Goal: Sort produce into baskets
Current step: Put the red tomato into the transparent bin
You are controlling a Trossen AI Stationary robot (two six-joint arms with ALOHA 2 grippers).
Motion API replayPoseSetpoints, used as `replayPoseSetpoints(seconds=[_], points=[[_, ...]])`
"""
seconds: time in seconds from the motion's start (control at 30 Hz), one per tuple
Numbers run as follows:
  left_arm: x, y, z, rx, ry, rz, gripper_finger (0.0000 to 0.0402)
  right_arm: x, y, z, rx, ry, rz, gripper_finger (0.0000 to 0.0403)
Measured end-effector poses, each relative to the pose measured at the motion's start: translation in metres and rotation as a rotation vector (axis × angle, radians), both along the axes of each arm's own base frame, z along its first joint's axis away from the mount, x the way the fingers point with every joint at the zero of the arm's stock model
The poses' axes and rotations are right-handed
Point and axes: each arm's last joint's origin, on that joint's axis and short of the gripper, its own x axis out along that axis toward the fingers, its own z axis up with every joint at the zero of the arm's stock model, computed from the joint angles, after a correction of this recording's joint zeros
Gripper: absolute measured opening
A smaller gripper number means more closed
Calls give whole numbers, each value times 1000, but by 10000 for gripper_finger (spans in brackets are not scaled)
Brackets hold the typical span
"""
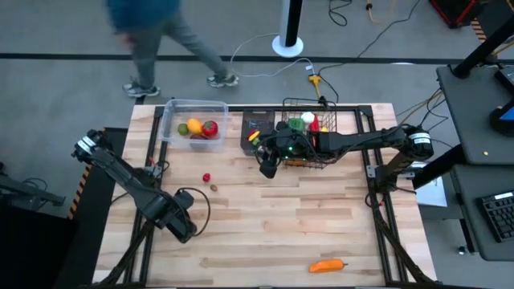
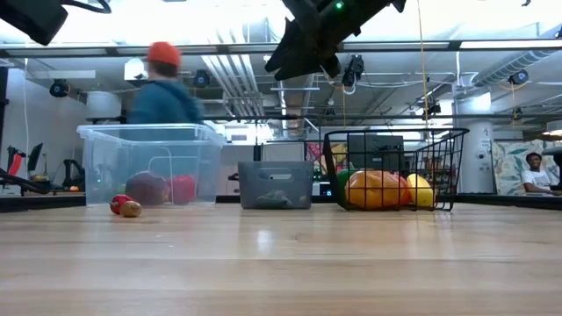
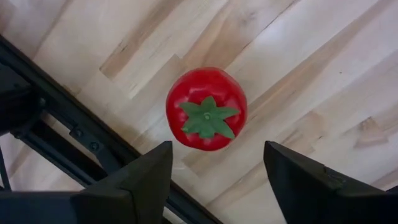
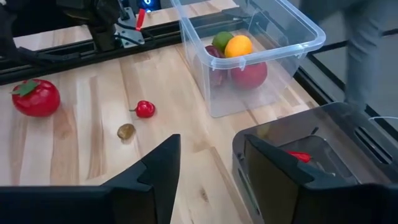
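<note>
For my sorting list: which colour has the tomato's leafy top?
Green, on a red tomato; the left wrist view shows it best.

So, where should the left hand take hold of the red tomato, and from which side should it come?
Best from straight above. The tomato sits on the table with its green leaf cap facing up, and the open left hand hangs just over it. Grip the round red sides at the widest part, one finger on each side, not the cap.

Overhead, table-level, two wrist cams; clear tub shared.
</note>
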Motion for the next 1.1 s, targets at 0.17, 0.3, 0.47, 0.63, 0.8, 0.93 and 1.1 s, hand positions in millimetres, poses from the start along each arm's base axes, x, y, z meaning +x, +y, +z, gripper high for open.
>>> replayPoseSetpoints(seconds=[0.17, 0.3, 0.47, 0.63, 0.8, 0.93, 1.1], points=[[1, -4, -6, 5, 39, -15, 274, 0, 1, 0, 1, -1, 1, 174], [2, -5, -8, 11, 46, -28, 294, 0, 1, 1, 1, -2, 1, 173], [1, -6, -8, 9, 43, -35, 299, 0, 1, 0, 8, 0, -3, 172], [2, -8, -6, 2, 34, -45, 300, -1, 1, -1, 10, 15, -4, 176], [4, -11, -6, -24, 4, -78, 300, -1, 1, -1, 11, 19, -4, 173], [8, -14, -6, -56, -36, -95, 300, -1, 1, -1, 11, 19, -4, 171], [8, -16, -6, -80, -39, -114, 325, -1, 1, -1, 10, 20, -3, 176]])
